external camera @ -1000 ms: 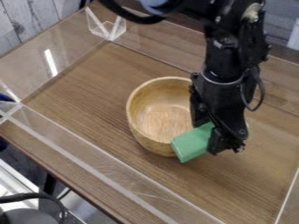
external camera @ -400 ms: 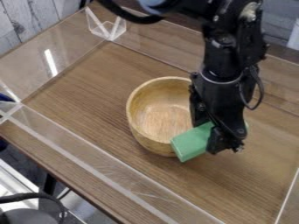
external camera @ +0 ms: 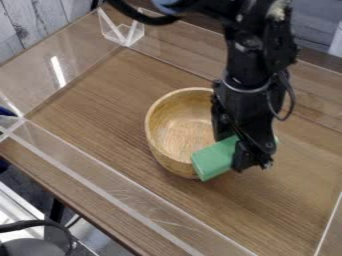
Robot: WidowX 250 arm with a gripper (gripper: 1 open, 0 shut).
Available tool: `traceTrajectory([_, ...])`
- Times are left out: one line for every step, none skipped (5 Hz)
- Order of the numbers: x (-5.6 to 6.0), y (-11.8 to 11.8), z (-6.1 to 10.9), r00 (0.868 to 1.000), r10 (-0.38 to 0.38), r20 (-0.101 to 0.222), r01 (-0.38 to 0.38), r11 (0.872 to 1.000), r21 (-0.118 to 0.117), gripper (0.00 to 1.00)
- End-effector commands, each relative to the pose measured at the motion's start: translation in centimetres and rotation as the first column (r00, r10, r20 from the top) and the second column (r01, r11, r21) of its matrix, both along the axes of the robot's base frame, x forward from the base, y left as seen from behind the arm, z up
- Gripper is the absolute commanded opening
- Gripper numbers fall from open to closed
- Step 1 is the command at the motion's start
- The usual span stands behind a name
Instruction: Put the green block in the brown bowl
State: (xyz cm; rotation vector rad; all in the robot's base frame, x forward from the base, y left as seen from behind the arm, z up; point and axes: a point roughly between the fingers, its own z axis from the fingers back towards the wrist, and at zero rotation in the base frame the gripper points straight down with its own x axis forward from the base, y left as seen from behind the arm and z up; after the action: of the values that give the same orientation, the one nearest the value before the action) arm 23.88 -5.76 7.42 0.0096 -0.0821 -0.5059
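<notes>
The green block (external camera: 215, 160) is a bright green slab, tilted, held just outside the near-right rim of the brown bowl (external camera: 179, 116). My gripper (external camera: 241, 156) points straight down and is shut on the block's right end. The round wooden bowl stands on the table, its inside bare. The black arm rises behind the bowl's right side and hides part of its rim. Whether the block's underside touches the table cannot be told.
A wood-grain table (external camera: 107, 90) is ringed by clear acrylic walls (external camera: 80, 160). A small clear bracket (external camera: 123, 30) stands at the back left corner. The table's front edge drops off at the lower left.
The arm and the green block have shifted slightly left, toward the bowl. The grip on the block is unchanged.
</notes>
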Motion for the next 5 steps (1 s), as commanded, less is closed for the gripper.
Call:
traceTrajectory([1.0, 1.8, 1.9, 0.996, 0.066, 0.067, -0.065, 0.998, -0.013, 0.0])
traceTrajectory([1.1, 3.5, 1.8, 0.992, 0.114, 0.062, -0.114, 0.993, -0.011, 0.0])
traceTrajectory([1.7, 2.8, 1.2, 0.992, 0.111, 0.06, -0.11, 0.994, -0.016, 0.0])
traceTrajectory([2.0, 2.7, 0.8, 0.992, 0.115, 0.059, -0.114, 0.993, -0.02, 0.0])
traceTrajectory([2.0, 2.8, 0.8, 0.991, 0.119, 0.062, -0.118, 0.993, -0.024, 0.0])
